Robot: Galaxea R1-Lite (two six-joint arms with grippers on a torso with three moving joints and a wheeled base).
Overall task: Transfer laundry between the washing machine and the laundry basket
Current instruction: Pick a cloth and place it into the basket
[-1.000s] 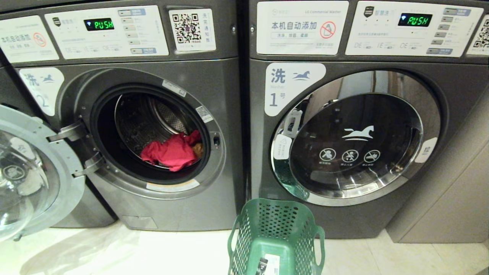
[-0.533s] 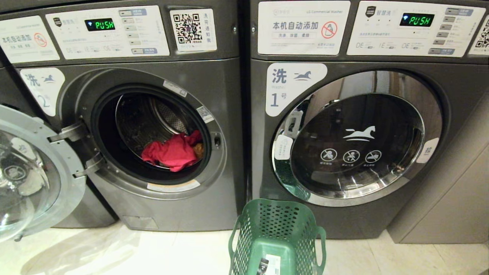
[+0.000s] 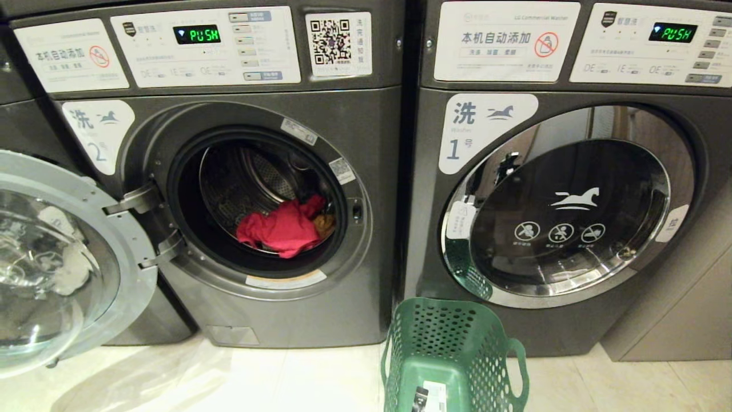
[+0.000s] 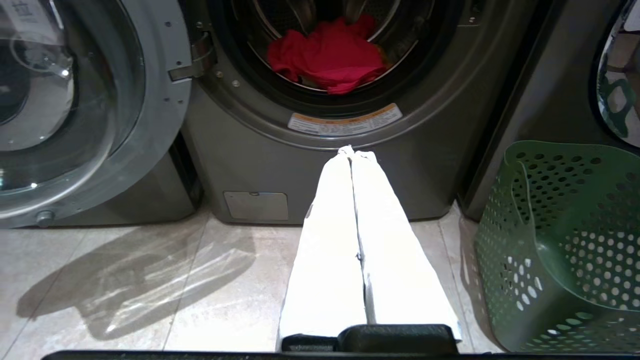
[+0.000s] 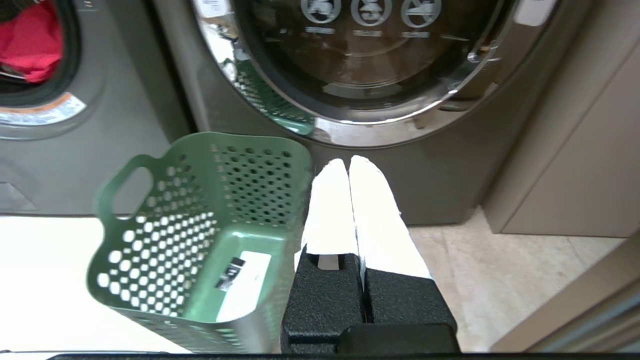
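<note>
At the left edge of the head view the round chrome-rimmed glass door of the dark grey front-loading washing machine marked 2 hangs swung wide open. Inside the steel drum, left of centre in the frame, lies the laundry: a crumpled bright red-pink cloth garment heaped at the drum's front lip, with a scrap of orange-yellow cloth just showing at its right side. I can't make out a dark grey piece from here. Further right stands the like washer marked 1, door shut. At the bottom, right of centre, the green perforated plastic laundry basket sits on the pale floor tiles, holding no clothes.

The left gripper, white fingers pressed tight together and holding nothing, points at the open washer's front, low down. The right gripper, likewise closed and bare, hangs just beside the basket.

That red garment looks light, limp and floppy; it should bunch and drape rather than slip. I'd pinch a raised fold near its middle, so less trails over the door rim.
</note>
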